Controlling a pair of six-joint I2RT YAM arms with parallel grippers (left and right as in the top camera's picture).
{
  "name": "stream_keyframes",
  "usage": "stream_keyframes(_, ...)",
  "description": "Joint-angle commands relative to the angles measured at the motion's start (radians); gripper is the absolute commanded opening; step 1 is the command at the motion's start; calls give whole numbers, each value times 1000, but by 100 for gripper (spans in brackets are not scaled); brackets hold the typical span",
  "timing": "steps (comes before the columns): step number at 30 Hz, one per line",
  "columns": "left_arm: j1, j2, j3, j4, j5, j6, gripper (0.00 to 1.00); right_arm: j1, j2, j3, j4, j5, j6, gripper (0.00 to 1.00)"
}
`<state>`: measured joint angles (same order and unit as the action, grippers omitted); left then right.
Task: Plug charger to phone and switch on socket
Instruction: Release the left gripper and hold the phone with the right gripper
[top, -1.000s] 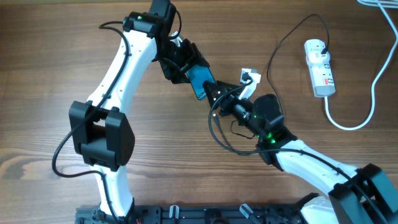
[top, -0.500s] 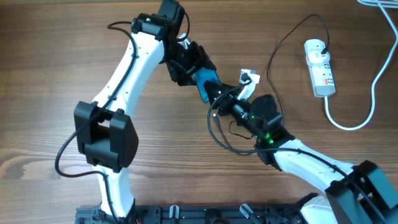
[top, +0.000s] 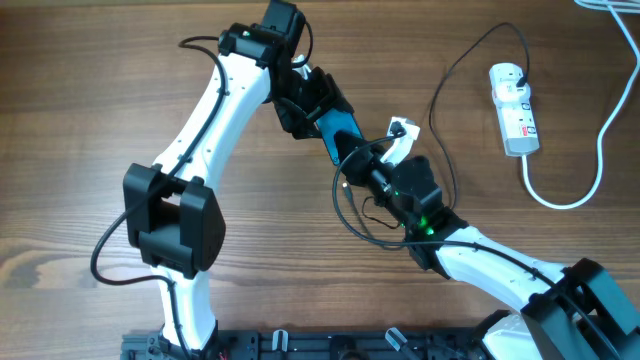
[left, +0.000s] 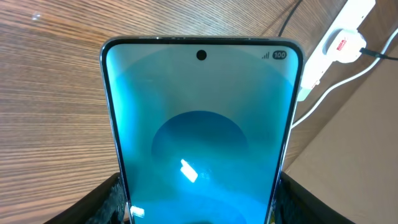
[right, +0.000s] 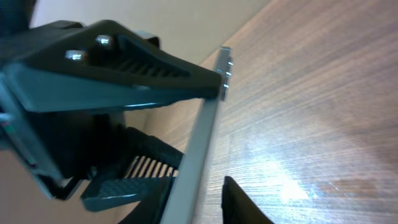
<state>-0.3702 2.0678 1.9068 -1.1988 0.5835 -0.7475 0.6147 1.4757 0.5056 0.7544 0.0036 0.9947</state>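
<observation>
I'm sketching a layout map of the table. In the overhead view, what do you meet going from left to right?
left arm's black elbow block → phone → socket → thick white cord

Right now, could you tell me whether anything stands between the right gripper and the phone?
Nothing visible does: the phone, clamped in the left gripper, lies right by the right gripper with no object between them.
</observation>
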Motion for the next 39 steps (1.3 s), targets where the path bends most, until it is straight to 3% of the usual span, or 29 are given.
stream_keyframes(1, -19, 1, 24, 11, 9, -20, 46, 5, 13, 10, -13, 41, 37, 26)
stream_keyframes(30, -21, 1, 24, -21, 5, -16, 47, 5, 13, 10, -7, 33, 99, 5)
stream_keyframes(35, -21, 1, 24, -31, 6, -16, 55, 5, 13, 10, -8, 31, 134, 4)
stream_keyframes(39, -21, 1, 24, -32, 10, -17, 69, 5, 13, 10, -7, 22, 143, 5)
